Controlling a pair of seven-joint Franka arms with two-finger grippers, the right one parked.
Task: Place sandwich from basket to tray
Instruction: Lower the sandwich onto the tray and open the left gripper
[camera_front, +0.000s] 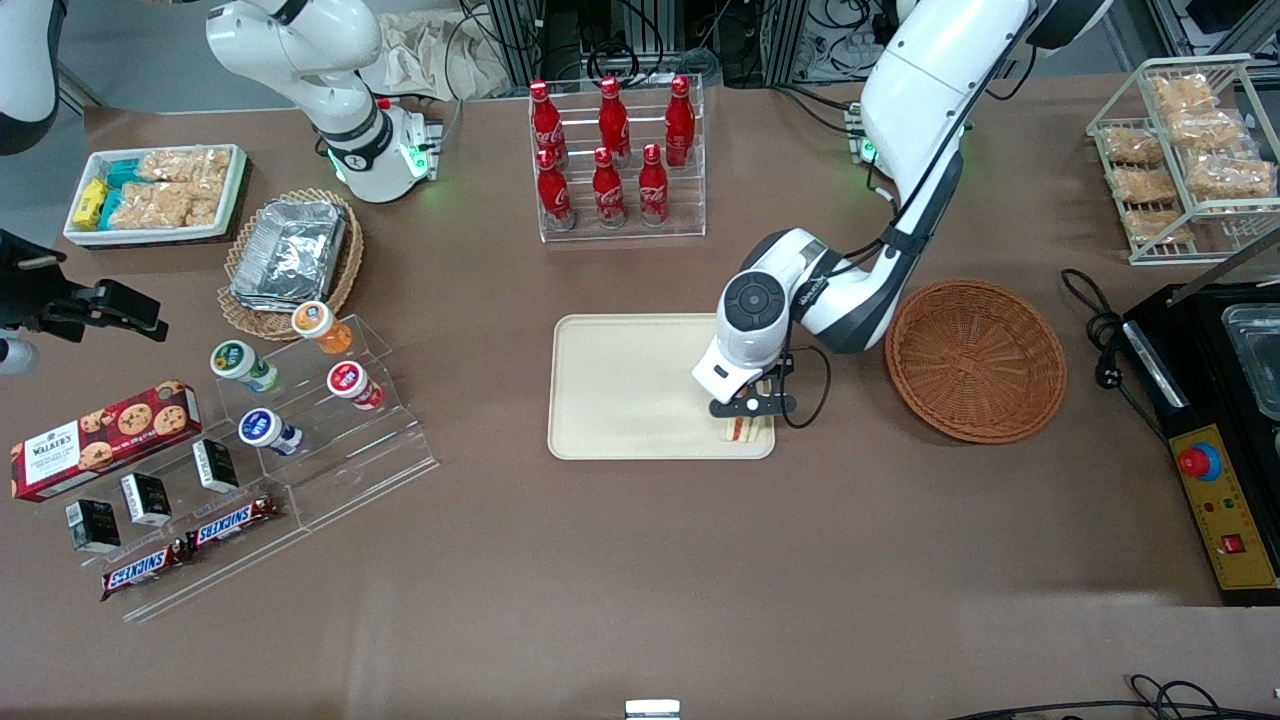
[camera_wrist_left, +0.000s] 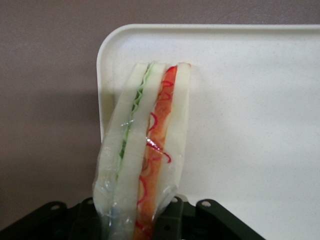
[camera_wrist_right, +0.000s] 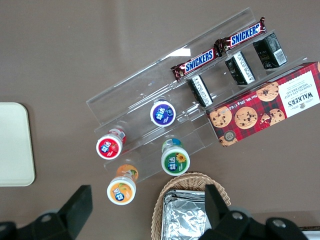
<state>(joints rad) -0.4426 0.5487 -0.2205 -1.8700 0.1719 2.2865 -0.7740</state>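
**Sandwich over tray corner, release pending**

Cream-beige tray (camera_front: 630, 385) sits mid-tabletop, bare apart from its corner nearest the front camera on the basket's side. There the gripper (camera_front: 752, 408) hangs low, its fingers closed on the wrapped sandwich (camera_front: 738, 430); the wrist view shows the wedge (camera_wrist_left: 145, 150) pinched at one end, cut edge up, over the tray's rounded corner (camera_wrist_left: 107, 50). Contact with the tray surface: cannot tell. Reddish wicker basket (camera_front: 975, 358), just beside the tray toward the working arm's end, holds nothing. Judgement: pick and transfer done; remaining is to set down, open, and withdraw.
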